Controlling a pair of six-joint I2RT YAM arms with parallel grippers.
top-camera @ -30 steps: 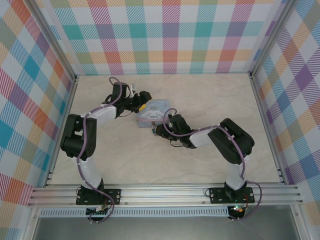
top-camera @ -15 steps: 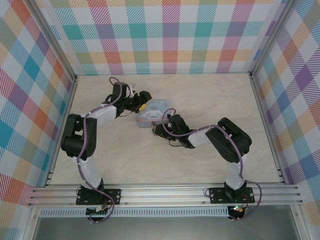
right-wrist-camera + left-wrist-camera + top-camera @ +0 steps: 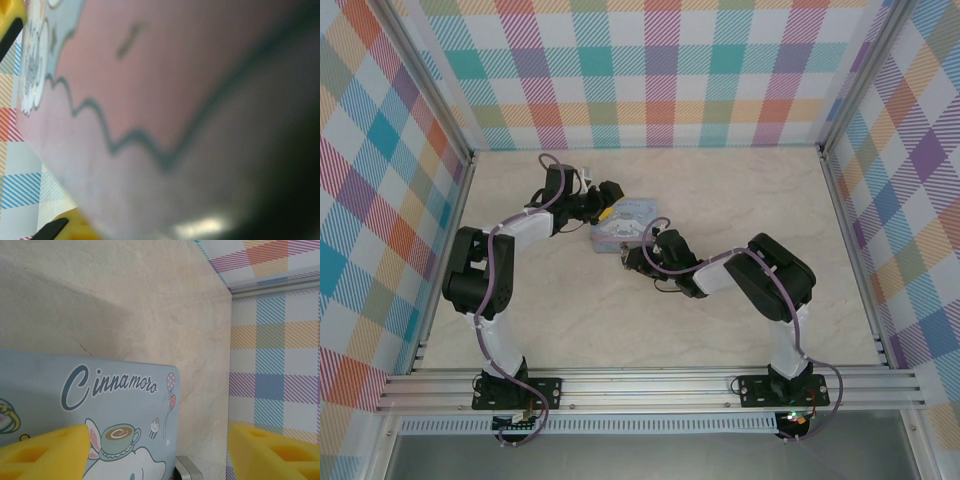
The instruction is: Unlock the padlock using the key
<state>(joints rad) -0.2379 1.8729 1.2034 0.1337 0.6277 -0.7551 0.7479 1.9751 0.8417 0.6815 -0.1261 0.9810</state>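
A pale blue cartoon-printed tin (image 3: 625,222) lies mid-table. My left gripper (image 3: 604,208) is at its left end, open; its yellow fingers (image 3: 45,452) stand wide apart, one over the tin's lid (image 3: 100,405) and the other out over the table beyond its edge. A small silvery metal piece (image 3: 187,467) shows at the tin's corner; I cannot tell what it is. My right gripper (image 3: 637,252) is pressed against the tin's near side. Up close its yellow fingertips (image 3: 67,227) frame a blurred printed surface (image 3: 150,100). The padlock and the key are hidden.
The marble-patterned table (image 3: 570,320) is walled by checked panels on three sides, with a metal rail (image 3: 650,385) along the near edge. Both arms reach in toward the tin from the left and right.
My right arm has pushed its gripper slightly to the left, closer against the tin's near side. The left arm has stayed still.
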